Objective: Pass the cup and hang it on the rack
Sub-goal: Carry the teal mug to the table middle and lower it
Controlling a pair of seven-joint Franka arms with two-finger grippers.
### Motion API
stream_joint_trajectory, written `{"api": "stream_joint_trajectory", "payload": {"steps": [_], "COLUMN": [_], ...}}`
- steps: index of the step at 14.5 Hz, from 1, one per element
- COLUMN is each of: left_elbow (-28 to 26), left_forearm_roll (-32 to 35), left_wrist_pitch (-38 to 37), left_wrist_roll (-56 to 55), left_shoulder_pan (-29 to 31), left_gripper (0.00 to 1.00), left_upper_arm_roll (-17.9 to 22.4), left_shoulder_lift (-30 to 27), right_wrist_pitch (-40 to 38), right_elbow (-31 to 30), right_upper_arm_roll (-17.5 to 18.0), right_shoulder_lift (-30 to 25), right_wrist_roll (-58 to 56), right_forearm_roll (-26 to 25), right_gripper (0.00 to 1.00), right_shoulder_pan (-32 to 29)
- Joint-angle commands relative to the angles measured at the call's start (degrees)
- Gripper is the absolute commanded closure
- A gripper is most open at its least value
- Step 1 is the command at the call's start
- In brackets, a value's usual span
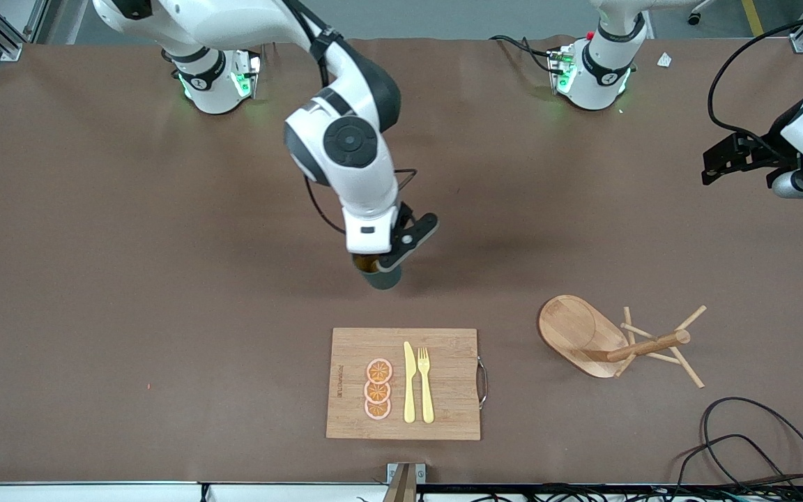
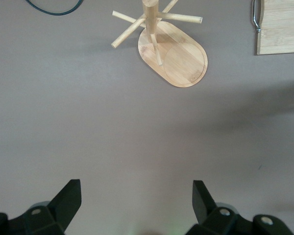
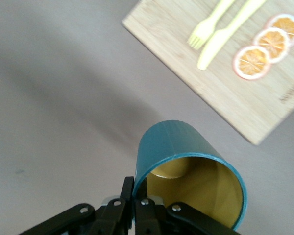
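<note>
My right gripper [image 1: 378,263] is shut on the rim of the teal-green cup [image 1: 382,276], one finger inside and one outside. It holds the cup over the middle of the table, beside the cutting board's edge that faces the robots. The right wrist view shows the cup [image 3: 174,142] with its mustard-yellow inside and the right gripper [image 3: 137,193] pinching the wall. The handle is hidden. The wooden rack [image 1: 617,338] stands toward the left arm's end; it also shows in the left wrist view [image 2: 159,36]. My left gripper [image 2: 136,198] is open and empty, waiting at the table's edge [image 1: 715,164].
A bamboo cutting board [image 1: 346,418] with orange slices [image 1: 378,389], a yellow knife [image 1: 409,383] and fork [image 1: 426,383] lies near the front camera. Black cables [image 1: 750,446] lie near the table's corner by the rack.
</note>
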Motion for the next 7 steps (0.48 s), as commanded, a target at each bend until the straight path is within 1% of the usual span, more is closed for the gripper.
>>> {"api": "stream_joint_trajectory", "payload": {"steps": [1,2,7], "left_elbow": [1.7,1.7,1.7], "left_forearm_roll": [-0.1,-0.1,-0.2], "left_wrist_pitch": [-1.1,-1.1,-1.1], "left_wrist_roll": [0.9,1.0,1.0], "left_shoulder_pan": [0.2,0.2,0.2], "left_gripper": [0.0,0.0,0.0], "left_upper_arm_roll": [-0.2,-0.2,-0.2], "left_shoulder_lift": [0.9,0.9,0.9], "right_wrist_pitch": [0.1,2.0,12.0], "right_elbow": [9.7,11.1,11.1], "right_upper_arm_roll": [-0.7,-0.7,-1.2], "right_shoulder_lift": [7.9,9.8,15.9], "right_wrist_roll": [3.6,5.0,10.4], "right_forearm_roll": [0.8,0.8,0.4], "right_gripper": [1.0,1.0,0.99], "right_shoulder_pan": [2.9,4.0,8.4]}}
